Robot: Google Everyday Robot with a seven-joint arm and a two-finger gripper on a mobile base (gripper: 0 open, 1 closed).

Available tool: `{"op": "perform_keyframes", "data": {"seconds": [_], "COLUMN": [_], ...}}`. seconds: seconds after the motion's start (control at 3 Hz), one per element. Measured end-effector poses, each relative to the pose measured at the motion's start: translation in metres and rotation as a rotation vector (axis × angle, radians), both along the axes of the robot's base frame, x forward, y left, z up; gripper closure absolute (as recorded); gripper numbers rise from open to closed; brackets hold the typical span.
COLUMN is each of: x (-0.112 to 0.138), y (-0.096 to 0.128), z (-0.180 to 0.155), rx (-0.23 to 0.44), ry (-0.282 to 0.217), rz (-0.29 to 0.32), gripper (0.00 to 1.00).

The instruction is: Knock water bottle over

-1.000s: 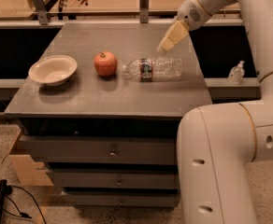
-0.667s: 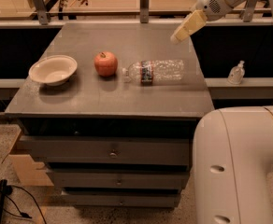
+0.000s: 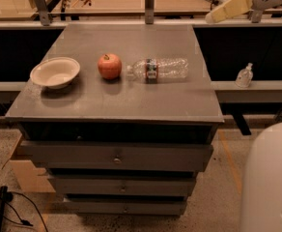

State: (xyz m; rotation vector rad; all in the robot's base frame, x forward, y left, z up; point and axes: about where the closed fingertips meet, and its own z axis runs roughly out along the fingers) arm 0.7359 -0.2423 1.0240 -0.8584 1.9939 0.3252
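The water bottle, clear ribbed plastic with a dark red-and-white label band, lies on its side on the grey cabinet top, cap pointing left toward a red apple. My gripper is raised at the upper right, past the cabinet's right edge and well above and behind the bottle, touching nothing.
A white bowl sits at the cabinet's left. A small whitish pump-top bottle stands on a ledge to the right. Workbenches with tools run along the back. The robot's white body fills the lower right corner.
My arm has swung up and to the right, away from the cabinet. The bottle has rolled slightly toward the back; the apple and bowl have not moved.
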Motion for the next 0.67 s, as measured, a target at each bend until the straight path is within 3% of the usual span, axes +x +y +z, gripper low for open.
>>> {"op": "perform_keyframes", "data": {"seconds": [0.33, 0.67], "x": [-0.028, -0.04], "y": [-0.017, -0.004], "z": [0.064, 0.093], "rx": [0.055, 0.084], "ry": [-0.146, -0.211], "rz": [-0.09, -0.103], "gripper": [0.0, 0.0]}}
